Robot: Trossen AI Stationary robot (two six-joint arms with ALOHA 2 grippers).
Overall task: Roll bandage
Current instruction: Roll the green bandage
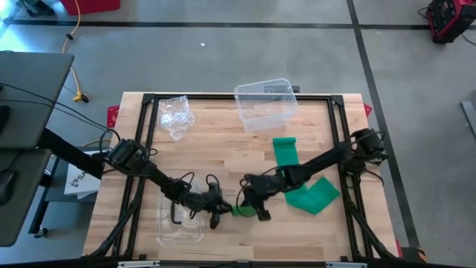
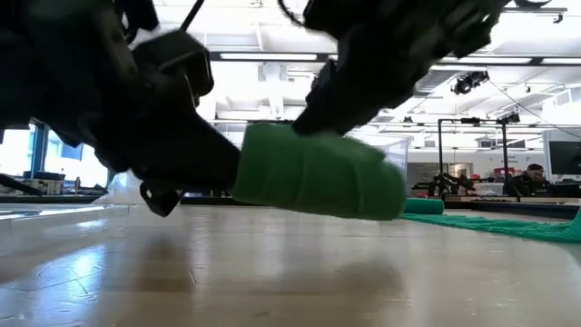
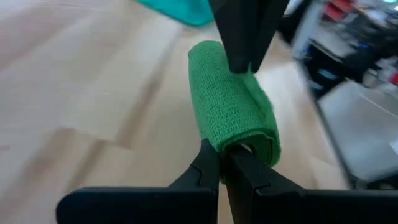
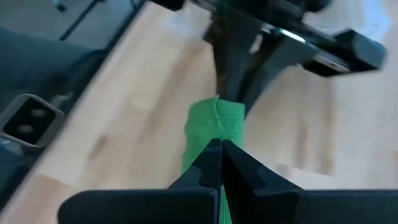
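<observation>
A wooden table (image 1: 216, 160) seen from above, with two dark robot arms meeting near its front edge. Between them, held just clear of the wood, is a small roll of green bandage (image 2: 320, 173). The left hand (image 3: 222, 152) pinches one end of the roll, its fingers pressed together on the fabric. The right hand (image 4: 221, 146) is at the upper side of the roll, partway along, fingers closed on the cloth.

The bandage looks like soft, stretchy, lightweight woven crepe. It would likely crush and slip sideways under a firm squeeze, so the ends of the roll seem the sensible places to hold, as the left hand does now.

Just left of the hands lies a flat clear plastic lid (image 1: 181, 223), close to the left arm. To the right, a separate teal bandage, partly unrolled, lies on the wood and could snag. Farther back, well apart, sit a crumpled clear plastic bag (image 1: 176, 115) and an open clear plastic box (image 1: 265, 104). The middle of the table offers open room.
</observation>
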